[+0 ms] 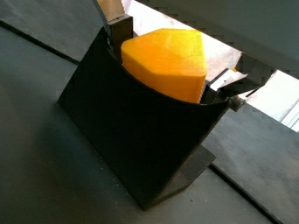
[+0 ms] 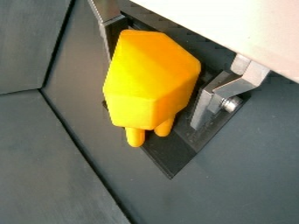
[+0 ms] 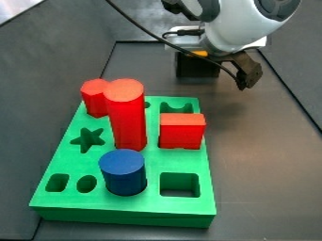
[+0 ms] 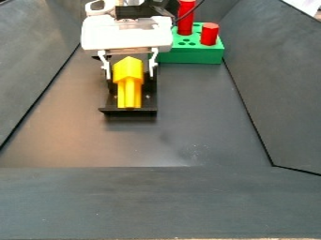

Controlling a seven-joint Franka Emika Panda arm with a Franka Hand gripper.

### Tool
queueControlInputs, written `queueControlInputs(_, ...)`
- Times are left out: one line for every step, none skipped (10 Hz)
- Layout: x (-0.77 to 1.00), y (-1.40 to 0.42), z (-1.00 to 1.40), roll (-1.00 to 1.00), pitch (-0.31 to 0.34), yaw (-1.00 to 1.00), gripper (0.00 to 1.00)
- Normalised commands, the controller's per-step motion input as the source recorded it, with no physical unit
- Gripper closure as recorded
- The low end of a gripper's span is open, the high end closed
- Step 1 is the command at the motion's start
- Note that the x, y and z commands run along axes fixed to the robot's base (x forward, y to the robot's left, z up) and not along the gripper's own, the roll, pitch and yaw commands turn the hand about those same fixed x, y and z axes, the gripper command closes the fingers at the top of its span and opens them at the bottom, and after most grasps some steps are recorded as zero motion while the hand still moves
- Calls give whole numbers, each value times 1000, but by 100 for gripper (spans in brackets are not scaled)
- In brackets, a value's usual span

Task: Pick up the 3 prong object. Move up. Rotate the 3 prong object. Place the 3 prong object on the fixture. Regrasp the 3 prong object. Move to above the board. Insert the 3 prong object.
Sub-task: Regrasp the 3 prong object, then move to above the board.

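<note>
Yellow-orange 3 prong object point(image 4: 128, 77), black fixture point(image 4: 129, 105), silver-fingered claw point(image 4: 127, 62) (dark pads) at fixture, bright green board point(image 3: 126, 193).

Both wrist views close above the yellow plastic three-pronged block point(image 1: 173, 63) point(image 2: 142, 83) in the black fixture. Side views farther back, sharing the flat green board point(image 3: 75, 193) point(image 4: 194, 52) from opposite ends.

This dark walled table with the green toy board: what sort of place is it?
Probably a robot test bench: a gripper at a yellow 3 prong object resting on a fixture, beside a green board of shaped holes.
</note>
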Motion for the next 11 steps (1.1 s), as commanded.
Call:
queueControlInputs(14,-4,-183,51,33,7,0)
queueControlInputs(15,-2,-182,50,33,12,0)
queueControlInputs(16,-2,-182,50,33,19,0)
queueControlInputs(16,-2,-181,50,33,22,0)
queueControlInputs(16,-1,-181,51,33,24,0)
queueControlInputs(0,0,0,0,0,0,100)
queueControlInputs(228,188,1000,358,-504,-160,100)
queueControlInputs(226,187,1000,345,-495,-170,100)
queueControlInputs(209,175,1000,282,-419,-237,100)
queueControlInputs(192,169,1000,189,-308,-333,100)
queueControlInputs(181,167,1000,125,-221,-376,100)
